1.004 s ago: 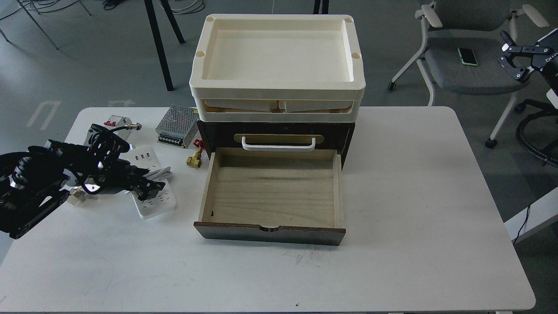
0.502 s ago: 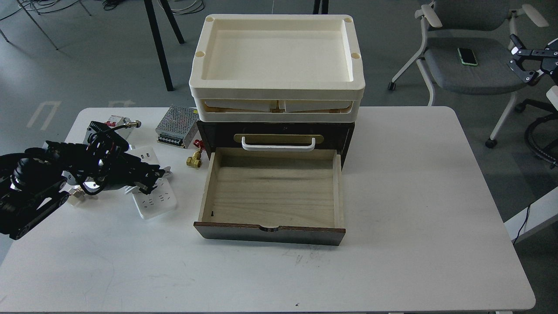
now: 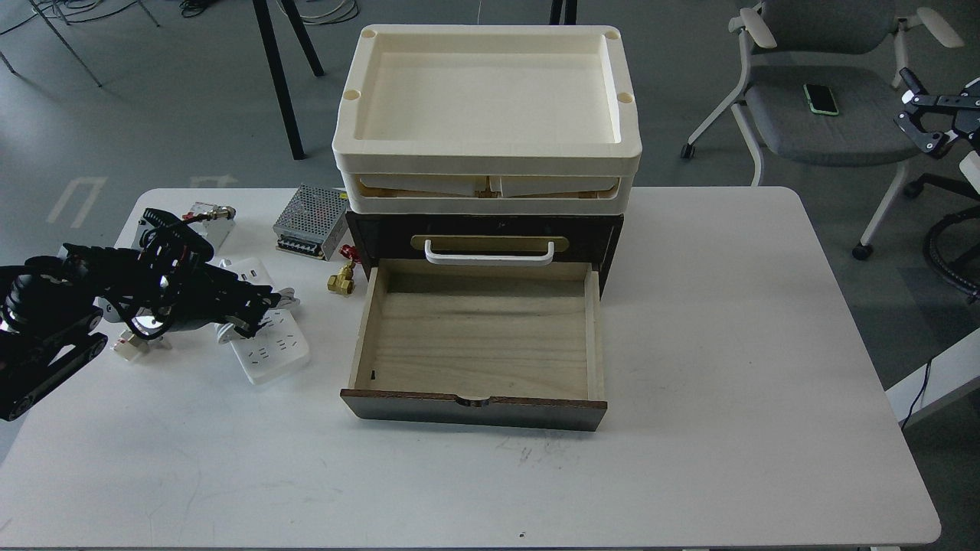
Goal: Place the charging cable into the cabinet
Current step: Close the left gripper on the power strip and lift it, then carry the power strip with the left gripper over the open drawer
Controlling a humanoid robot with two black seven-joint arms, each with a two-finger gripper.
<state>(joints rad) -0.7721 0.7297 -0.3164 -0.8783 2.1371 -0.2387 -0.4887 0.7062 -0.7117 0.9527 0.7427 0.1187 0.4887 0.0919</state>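
Fingers of left gripper point(image 3: 256, 310) around the charging cable's point(image 3: 269, 348) middle on the worktop point(image 3: 689, 344), closure unclear; right gripper point(image 3: 922, 115) fingers spread, empty.

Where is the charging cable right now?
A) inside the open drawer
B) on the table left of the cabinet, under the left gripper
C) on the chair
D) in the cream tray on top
B: the charging cable lies on the table beside the cabinet, with the left gripper over its middle; the open drawer holds nothing.
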